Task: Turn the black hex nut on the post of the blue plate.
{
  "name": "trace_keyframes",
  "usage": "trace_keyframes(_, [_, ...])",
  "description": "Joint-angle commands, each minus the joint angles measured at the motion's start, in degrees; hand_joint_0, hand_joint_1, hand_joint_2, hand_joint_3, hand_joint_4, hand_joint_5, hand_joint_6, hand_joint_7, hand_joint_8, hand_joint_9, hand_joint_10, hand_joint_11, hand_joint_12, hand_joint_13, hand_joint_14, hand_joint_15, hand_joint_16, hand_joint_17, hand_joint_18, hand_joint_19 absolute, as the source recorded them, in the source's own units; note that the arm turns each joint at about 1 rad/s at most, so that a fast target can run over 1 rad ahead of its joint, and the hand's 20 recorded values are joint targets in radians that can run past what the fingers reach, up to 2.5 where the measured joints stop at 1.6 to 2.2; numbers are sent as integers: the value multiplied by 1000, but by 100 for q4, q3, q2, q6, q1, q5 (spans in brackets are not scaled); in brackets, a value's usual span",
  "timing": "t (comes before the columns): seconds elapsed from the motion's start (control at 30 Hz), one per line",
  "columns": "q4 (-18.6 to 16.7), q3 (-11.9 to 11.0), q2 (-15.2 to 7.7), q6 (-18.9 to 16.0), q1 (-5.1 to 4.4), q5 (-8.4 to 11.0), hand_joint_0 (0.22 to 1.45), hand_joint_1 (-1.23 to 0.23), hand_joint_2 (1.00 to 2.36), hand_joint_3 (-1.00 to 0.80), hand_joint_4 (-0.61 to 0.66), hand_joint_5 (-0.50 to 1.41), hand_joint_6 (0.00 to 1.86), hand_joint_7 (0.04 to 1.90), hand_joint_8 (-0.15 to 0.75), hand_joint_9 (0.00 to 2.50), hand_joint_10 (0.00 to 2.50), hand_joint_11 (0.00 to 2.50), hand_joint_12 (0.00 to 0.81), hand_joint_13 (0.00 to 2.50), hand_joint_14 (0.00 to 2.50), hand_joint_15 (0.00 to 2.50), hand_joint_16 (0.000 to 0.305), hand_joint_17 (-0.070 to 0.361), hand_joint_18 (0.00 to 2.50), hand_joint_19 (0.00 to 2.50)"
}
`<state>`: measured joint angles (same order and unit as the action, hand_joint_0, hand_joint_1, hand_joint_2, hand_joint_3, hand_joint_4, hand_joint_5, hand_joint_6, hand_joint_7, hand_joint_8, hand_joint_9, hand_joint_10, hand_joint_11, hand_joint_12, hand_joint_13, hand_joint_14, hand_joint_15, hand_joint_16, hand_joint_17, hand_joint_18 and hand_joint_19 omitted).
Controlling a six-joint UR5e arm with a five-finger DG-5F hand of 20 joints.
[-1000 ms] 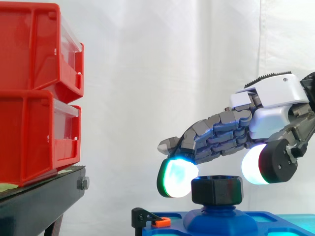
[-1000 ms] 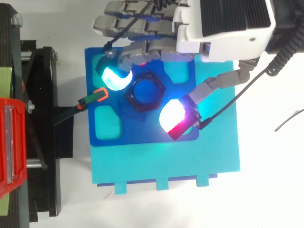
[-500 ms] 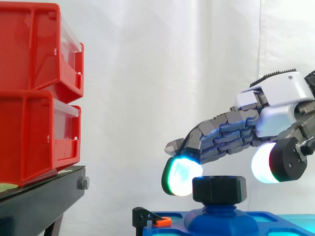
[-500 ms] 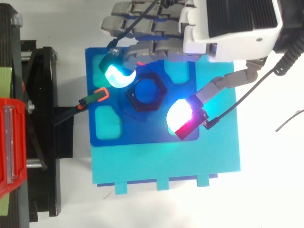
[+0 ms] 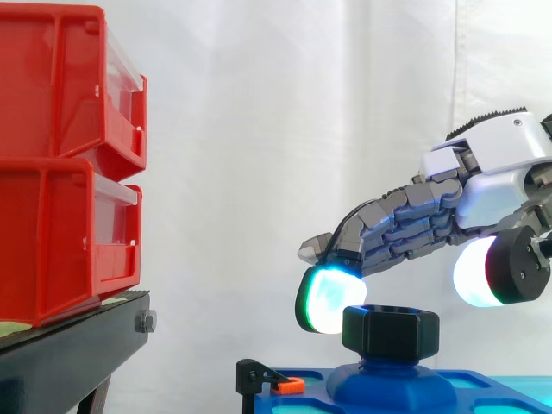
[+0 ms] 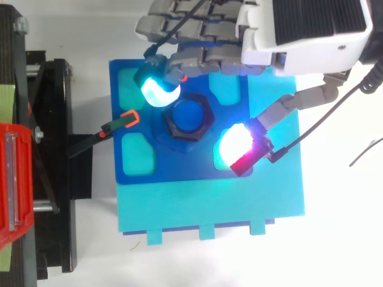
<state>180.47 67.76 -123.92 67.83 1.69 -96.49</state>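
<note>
White curtain (image 5: 259, 129) behind; hand (image 5: 483, 185) open, pads (image 5: 329, 297) flanking nut (image 5: 390, 332), the left one against it; no grasp seemingly pending, so next move up and right, still open.

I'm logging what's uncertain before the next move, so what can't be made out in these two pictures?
- Side view: how firmly the hand's green fingertip touches the nut; they overlap, and from above its glow blurs the contact.
- Side view: the post's thread, covered by the nut.
- Side view: the plate's lower part, cut off by the bottom edge.
- Side view: what the red bins hold; their walls hide it.
</note>
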Motion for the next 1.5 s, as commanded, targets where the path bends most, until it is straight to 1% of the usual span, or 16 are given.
trace_keyframes(0.0, [50,0,17,2,-2,-1,423,-549,1000,-500,209,-248,503,889,161,0,0,0,314,0,0,0,47,105,0,0])
trace_keyframes(0.23, [173,0,35,2,7,-1,425,-550,1000,-500,207,-248,503,885,159,0,0,0,313,0,0,0,46,104,0,0])
trace_keyframes(0.57, [182,0,35,2,7,-1,429,-552,1000,-500,206,-249,503,887,158,0,0,0,309,0,0,0,46,104,0,0])
trace_keyframes(0.83, [331,0,193,90,16,-1,430,-554,1000,-500,205,-249,503,884,157,0,0,0,308,0,0,0,46,103,0,0])
trace_keyframes(0.93, [393,9,219,98,16,-1,432,-554,1000,-500,204,-249,503,884,156,0,0,0,308,0,0,0,46,102,0,0])
trace_keyframes(1.2, [446,0,246,107,16,-1,434,-558,1000,-500,203,-249,503,883,157,0,0,0,306,0,0,0,46,102,0,0])
trace_keyframes(1.47, [613,0,263,125,7,-1,436,-558,1000,-500,202,-249,503,884,156,0,0,0,307,0,0,0,45,102,0,0])
